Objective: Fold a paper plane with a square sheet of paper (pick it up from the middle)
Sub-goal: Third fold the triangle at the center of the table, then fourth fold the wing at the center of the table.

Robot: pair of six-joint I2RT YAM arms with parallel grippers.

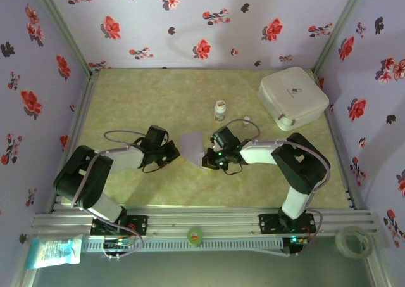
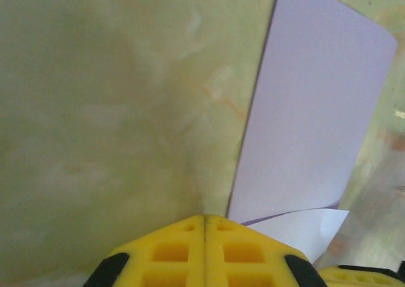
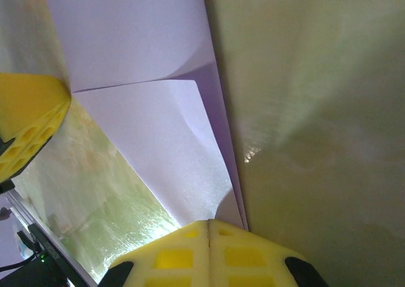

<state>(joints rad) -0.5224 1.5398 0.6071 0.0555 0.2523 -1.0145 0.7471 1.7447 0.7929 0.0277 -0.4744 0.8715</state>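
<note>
Paper lies on the tabletop midway between your two arms. It is pale lilac and partly folded, with one flap curling up off the layer below. Your left hand has its yellow fingers pressed together with no gap. The sheet's near corner runs in just beside their tips, and you cannot tell whether it is pinched or only touched. Your right hand is likewise closed tight, and the paper's long edge leads straight to its tip and goes behind one finger. In the right wrist view, a finger of the left hand sits against the corner where the raised flap meets the flat layer. From above, both hands are low at the sheet's near side, one to its left and one to its right. A white box sits at the far right corner, well apart. A small bottle stands just beyond the paper.
</note>
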